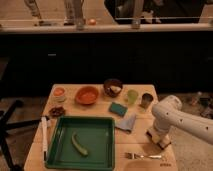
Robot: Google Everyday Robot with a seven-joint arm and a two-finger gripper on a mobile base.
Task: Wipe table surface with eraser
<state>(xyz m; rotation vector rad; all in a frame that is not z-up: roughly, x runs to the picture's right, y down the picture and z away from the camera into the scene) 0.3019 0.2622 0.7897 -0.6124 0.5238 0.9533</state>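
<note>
A teal rectangular block (119,108), which may be the eraser, lies flat on the wooden table (135,147) near its middle, just behind a grey cloth (127,122). My gripper (159,139) is at the end of the white arm (176,116) and points down at the table's right side. It is low over the surface, to the right of the cloth and apart from the teal block. What is under it is hidden.
A green tray (107,150) holding a green vegetable (79,145) fills the front left. An orange bowl (87,94), a brown bowl (113,87), a green cup (132,96) and a dark cup (146,100) stand at the back. A fork (142,156) lies front right and a pen (44,137) at the left edge.
</note>
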